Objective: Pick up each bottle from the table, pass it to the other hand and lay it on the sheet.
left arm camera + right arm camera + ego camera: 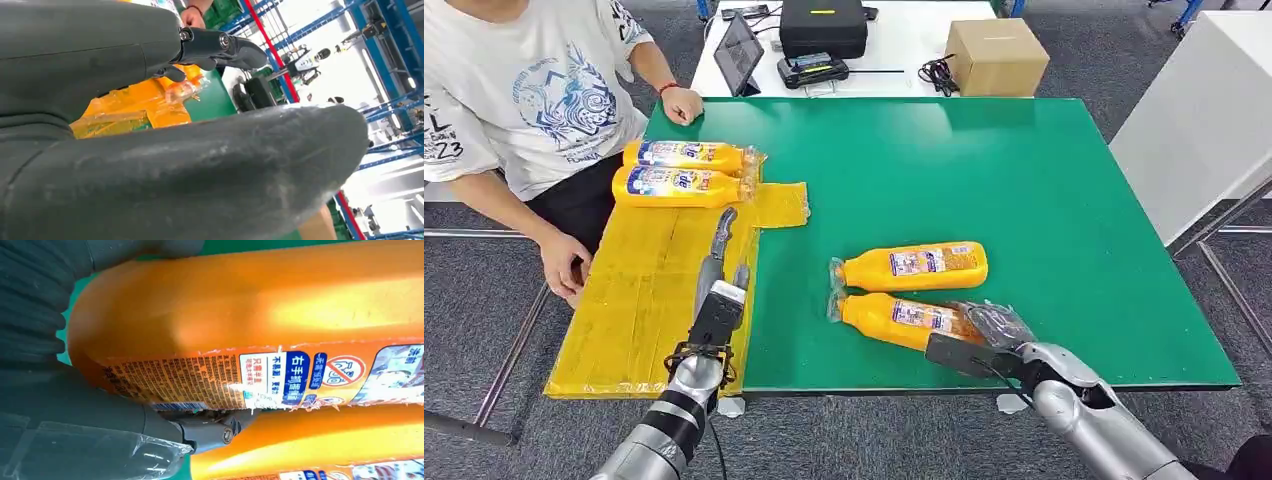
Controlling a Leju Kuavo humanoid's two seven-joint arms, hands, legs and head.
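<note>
Where right hand [984,335] covers bottle [904,318]: base hidden.

This looks like a robot lab: a big green table [1024,200], a white desk [904,50] with a black case [823,27], tall blue metal racks [385,30].

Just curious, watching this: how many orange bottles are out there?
4. Two lie on the yellow sheet: far bottle, near bottle. Two lie on the green table: one untouched, one at the right robot hand.
</note>
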